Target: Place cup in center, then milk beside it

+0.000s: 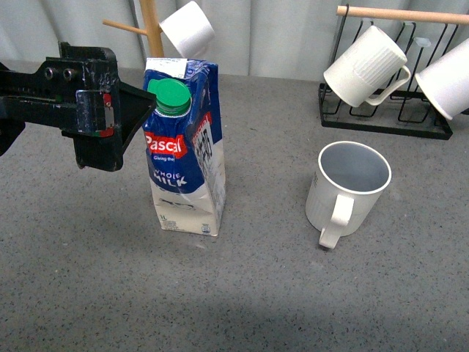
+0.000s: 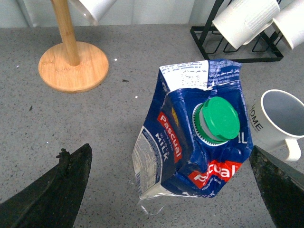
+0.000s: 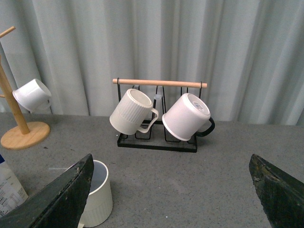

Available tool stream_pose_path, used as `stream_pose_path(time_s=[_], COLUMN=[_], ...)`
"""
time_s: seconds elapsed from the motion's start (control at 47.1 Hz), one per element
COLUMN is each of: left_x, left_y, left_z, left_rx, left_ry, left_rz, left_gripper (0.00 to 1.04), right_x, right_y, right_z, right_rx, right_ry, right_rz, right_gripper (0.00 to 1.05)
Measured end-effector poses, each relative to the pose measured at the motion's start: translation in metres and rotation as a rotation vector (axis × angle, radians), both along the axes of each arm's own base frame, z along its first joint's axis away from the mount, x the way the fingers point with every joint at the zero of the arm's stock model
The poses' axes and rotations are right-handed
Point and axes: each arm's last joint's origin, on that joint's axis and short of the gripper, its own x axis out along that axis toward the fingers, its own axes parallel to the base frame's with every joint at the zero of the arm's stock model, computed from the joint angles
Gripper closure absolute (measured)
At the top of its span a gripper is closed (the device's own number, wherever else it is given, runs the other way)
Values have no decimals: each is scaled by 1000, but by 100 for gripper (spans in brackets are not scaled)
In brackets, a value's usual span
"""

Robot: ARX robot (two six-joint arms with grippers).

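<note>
Left gripper: fingers spread wide. In the left wrist view the milk sits in the gap between them, and neither finger touches it. The front view shows 1 finger tip level with the green cap, close to the carton's side. It has hold of nothing.

Right gripper: also spread wide and empty, up above the table. It doesn't show in the front view.

The milk stands upright on the grey top, left of middle, its walls dented. The cup stands upright to the milk's right with bare table between them. Its handle is turned toward the robot, and the left wrist view shows dark lettering on its side.

At the back right, a black wire rack holds a ribbed mug. I can see a wooden mug tree behind the milk.
</note>
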Motion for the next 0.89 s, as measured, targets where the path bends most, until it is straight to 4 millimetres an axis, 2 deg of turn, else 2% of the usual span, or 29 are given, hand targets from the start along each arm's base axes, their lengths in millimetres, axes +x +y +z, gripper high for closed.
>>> stream_pose_path(time_s=[0.361,0.509,0.891], left_x=[8,13,21], left_y=[-24,-25,-27], left_z=[0,-10,-20], left_rx=[34,70,94], left_ry=[15,49,73], left_rz=[-132,-127,-116], left_gripper=[6,6,6], right_x=[0,0,0], right_y=[0,0,0], right_z=[0,0,0], right_rx=[0,0,0], right_ry=[0,0,0], right_rz=[0,0,0], right_gripper=[9,9,9])
